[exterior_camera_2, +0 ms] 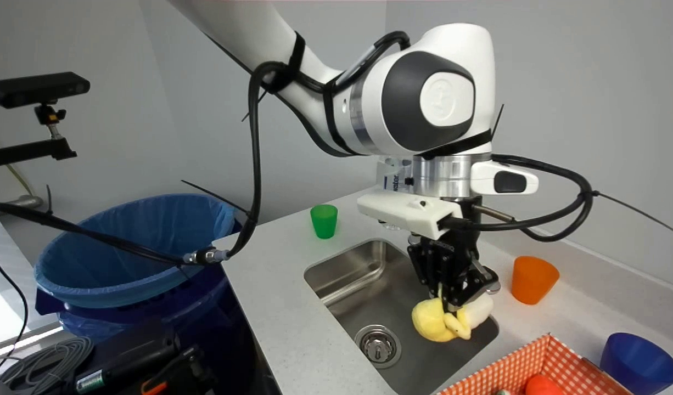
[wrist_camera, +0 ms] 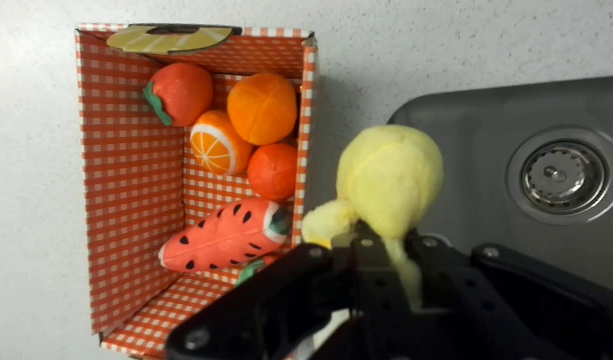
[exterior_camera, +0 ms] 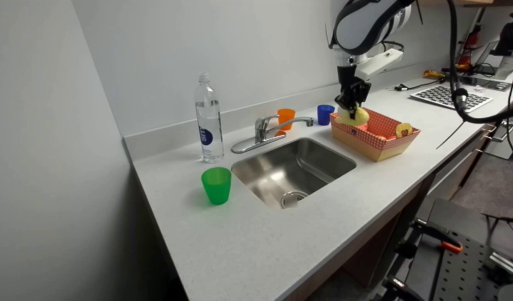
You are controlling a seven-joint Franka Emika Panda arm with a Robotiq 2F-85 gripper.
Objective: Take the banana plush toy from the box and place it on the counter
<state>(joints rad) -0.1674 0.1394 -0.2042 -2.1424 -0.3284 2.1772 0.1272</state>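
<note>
The banana plush toy, pale yellow, shows in both exterior views and in the wrist view. My gripper is shut on it, with a thin part pinched between the fingers. The toy hangs in the air by the sink-side rim of the box, partly over the sink in the wrist view. The red-checked box stands on the white counter. Red and orange fruit toys, including a watermelon-patterned toy, lie inside it.
The steel sink adjoins the box, with a faucet behind it. Orange and blue cups stand along the wall. A green cup and bottle stand beyond the sink.
</note>
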